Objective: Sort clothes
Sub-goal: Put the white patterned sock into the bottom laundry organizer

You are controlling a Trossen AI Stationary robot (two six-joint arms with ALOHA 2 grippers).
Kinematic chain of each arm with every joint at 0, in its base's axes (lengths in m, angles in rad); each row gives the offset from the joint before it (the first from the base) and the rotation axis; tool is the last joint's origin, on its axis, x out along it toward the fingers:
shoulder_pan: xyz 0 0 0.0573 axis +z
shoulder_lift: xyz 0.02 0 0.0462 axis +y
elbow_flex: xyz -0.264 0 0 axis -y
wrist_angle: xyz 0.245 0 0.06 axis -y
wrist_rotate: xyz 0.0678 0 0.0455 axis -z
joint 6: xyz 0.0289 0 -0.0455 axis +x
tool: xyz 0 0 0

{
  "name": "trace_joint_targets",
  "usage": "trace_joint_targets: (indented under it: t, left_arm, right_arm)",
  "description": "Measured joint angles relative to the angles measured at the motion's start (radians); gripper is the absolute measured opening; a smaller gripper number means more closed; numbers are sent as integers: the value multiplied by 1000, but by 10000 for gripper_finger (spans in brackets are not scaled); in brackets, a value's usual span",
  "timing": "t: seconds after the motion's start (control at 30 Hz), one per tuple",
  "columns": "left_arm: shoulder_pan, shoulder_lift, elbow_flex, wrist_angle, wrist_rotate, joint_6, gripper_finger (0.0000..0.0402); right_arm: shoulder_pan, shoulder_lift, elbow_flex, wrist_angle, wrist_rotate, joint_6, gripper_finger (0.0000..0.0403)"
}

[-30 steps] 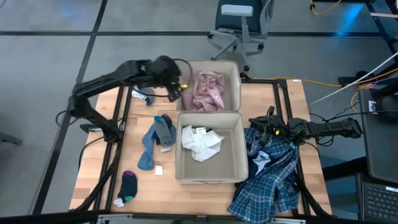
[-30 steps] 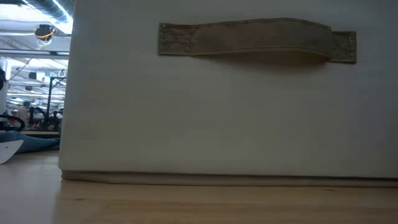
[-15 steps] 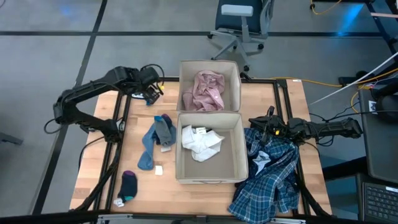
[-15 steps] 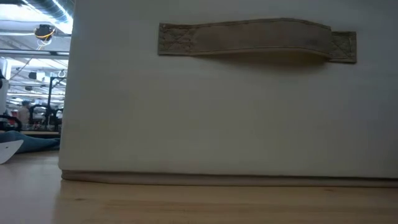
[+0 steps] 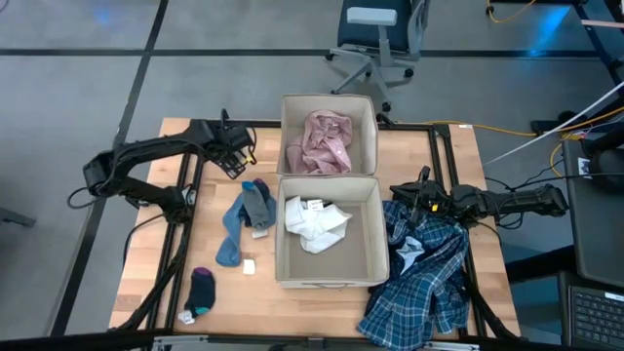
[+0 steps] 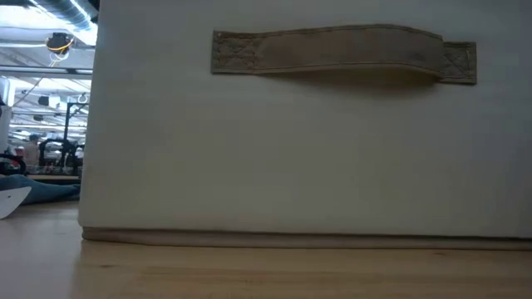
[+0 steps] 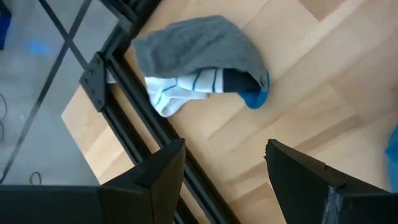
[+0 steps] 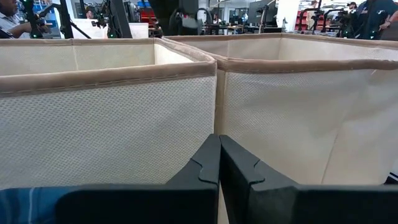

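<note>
Far left of the table [image 5: 146,283]: left gripper [image 5: 237,156] low over the back corner, fingers [image 7: 155,177] half open, nothing between them. Just ahead of them in the left wrist view, a grey sock [image 7: 199,53] bunched with a white sock [image 7: 177,93] and a bit of blue at the toe, lying on the wood beside the black frame rail [image 7: 143,124]. Further toward the front, a blue and grey pair of socks [image 5: 244,219] stretched out beside the front bin [image 5: 329,278], touching its left wall. Near the front left edge, a small dark sock [image 5: 200,290] with a teal tip. In the middle, two beige bins back to back: back bin [image 5: 327,99] holding a pink shirt [image 5: 322,141], front bin holding a white top [image 5: 317,224]. In the low view, mostly the front bin's wall [image 6: 291,158] and its handle strap [image 6: 341,54]. To the right, a blue-white plaid shirt [image 5: 429,283] heaped beside the front bin and hanging off the front edge. Right gripper [image 5: 402,195] resting at the top of that heap, fingers [image 8: 208,168] pressed together, empty, pointed at the bin walls.
</note>
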State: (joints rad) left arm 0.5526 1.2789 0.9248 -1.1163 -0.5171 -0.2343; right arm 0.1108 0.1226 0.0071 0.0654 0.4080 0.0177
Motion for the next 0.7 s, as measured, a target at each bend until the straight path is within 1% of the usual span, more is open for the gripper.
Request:
trace_joint_targets:
  t: [0.17,0.27,0.47,0.7]
  left_arm:
    - [3,0,-51,74,12,-18,210]
    - [7,16,-73,114,44,-12,210]
    - [29,93,-87,140,50,14,210]
    - [81,199,-87,188,35,86,210]
  right_arm:
    - [0,0,0,0,1,0,7]
    - [0,0,0,0,1,0,7]
    - [0,0,0,0,2,0,7]
    - [0,0,0,0,2,0,7]
